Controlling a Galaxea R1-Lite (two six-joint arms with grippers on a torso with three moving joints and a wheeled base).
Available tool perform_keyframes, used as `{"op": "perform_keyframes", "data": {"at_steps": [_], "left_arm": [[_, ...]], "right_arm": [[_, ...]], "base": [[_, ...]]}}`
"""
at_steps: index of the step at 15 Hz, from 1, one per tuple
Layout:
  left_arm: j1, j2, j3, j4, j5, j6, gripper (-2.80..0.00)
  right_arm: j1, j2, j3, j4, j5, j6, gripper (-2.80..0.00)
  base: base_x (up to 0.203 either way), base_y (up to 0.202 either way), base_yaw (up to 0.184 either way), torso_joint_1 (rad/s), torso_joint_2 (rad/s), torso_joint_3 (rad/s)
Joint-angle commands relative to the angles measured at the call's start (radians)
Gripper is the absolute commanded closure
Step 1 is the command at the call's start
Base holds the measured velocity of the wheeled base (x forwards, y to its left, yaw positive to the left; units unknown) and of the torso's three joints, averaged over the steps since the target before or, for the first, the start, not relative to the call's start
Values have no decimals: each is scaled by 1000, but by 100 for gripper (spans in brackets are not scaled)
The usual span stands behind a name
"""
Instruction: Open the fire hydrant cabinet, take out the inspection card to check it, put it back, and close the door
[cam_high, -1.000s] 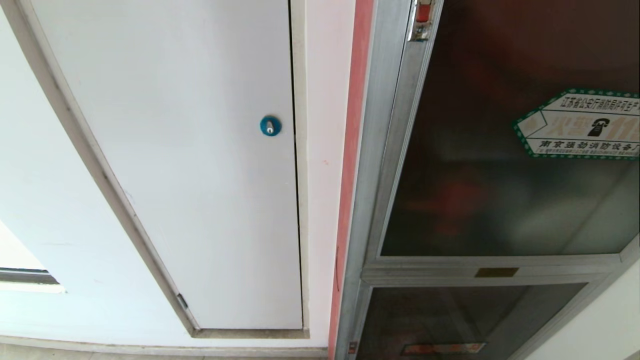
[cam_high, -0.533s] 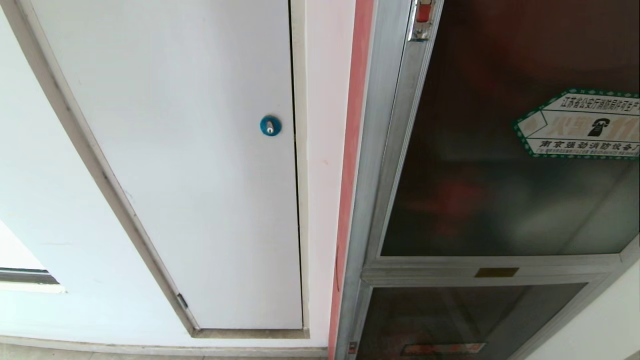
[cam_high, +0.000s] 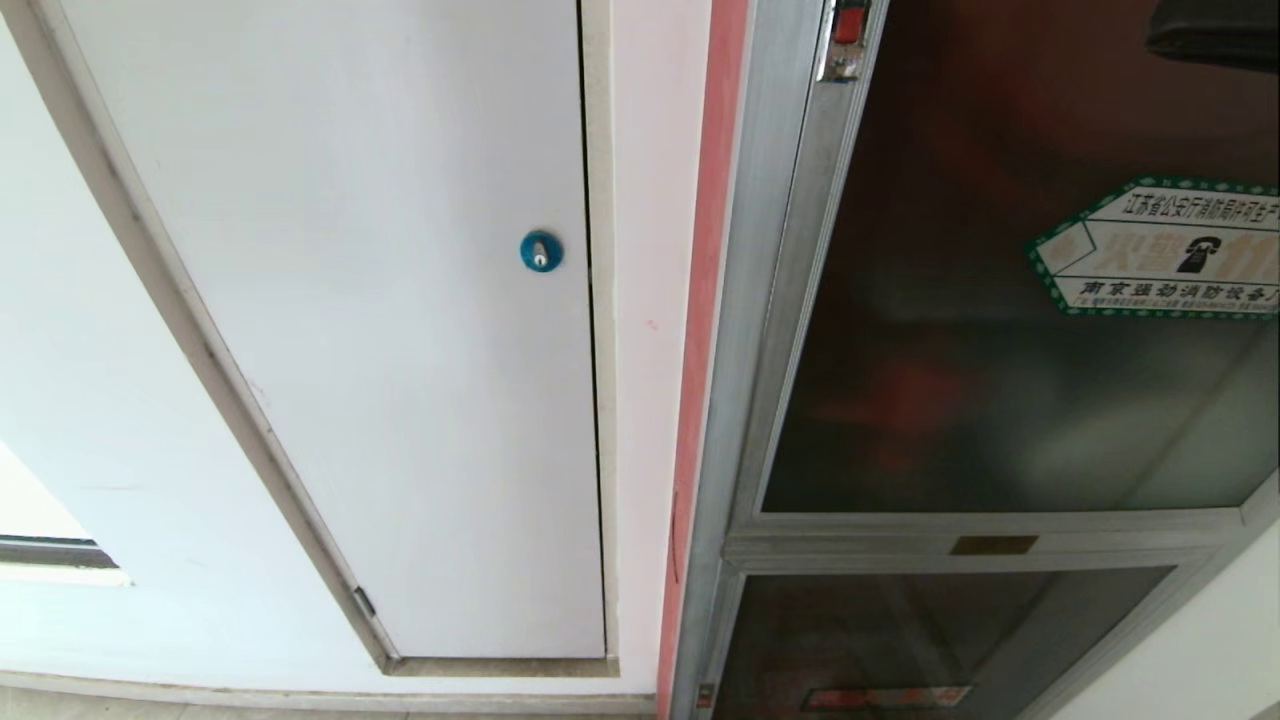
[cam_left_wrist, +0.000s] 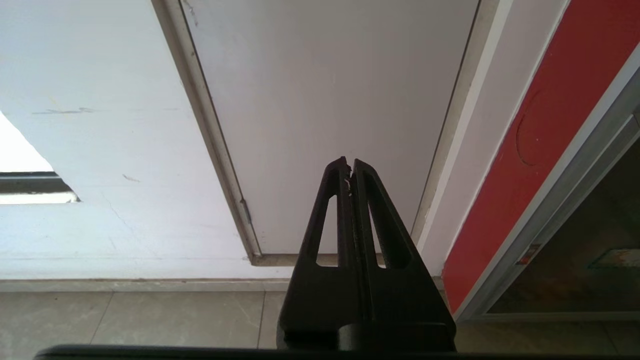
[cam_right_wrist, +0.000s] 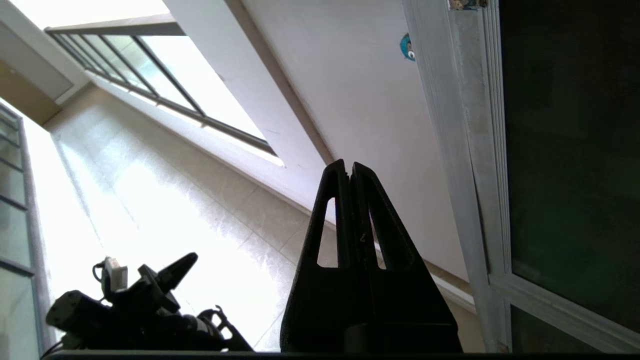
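The fire hydrant cabinet (cam_high: 760, 300) has a silver frame and stands at the right of the head view. Its door (cam_high: 980, 380), dark tinted glass with a green-bordered sticker (cam_high: 1160, 250), is closed, and a small red latch (cam_high: 847, 25) sits at its top left corner. Only dim red shapes show through the glass; the inspection card is hidden. A dark part of my right arm (cam_high: 1215, 35) shows in front of the door's top right. My right gripper (cam_right_wrist: 349, 167) is shut and empty, pointing along the wall beside the cabinet frame (cam_right_wrist: 450, 125). My left gripper (cam_left_wrist: 348, 162) is parked low, shut and empty.
A white panel door (cam_high: 400, 350) with a blue round lock (cam_high: 540, 251) fills the wall left of the cabinet. A smaller lower glass door (cam_high: 900, 640) sits under the main one. Tiled floor (cam_left_wrist: 150, 315) runs along the wall, with a window (cam_right_wrist: 165, 65) further left.
A dark part of my right arm has come into the top right corner of the head view. The door and everything else look the same.
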Motion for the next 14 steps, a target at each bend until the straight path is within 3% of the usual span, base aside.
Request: {"op": "perform_keyframes", "data": {"at_steps": [1, 6, 14], "left_arm": [[0, 1, 0, 0, 0, 0, 0], [0, 1, 0, 0, 0, 0, 0], [0, 1, 0, 0, 0, 0, 0]], "right_arm": [[81, 68, -35, 1, -95, 7, 0], [97, 164, -56, -170, -202, -8, 0], [84, 253, -155, -182, -235, -24, 0]], "base": [[0, 0, 0, 0, 0, 0], [0, 0, 0, 0, 0, 0], [0, 0, 0, 0, 0, 0]]}}
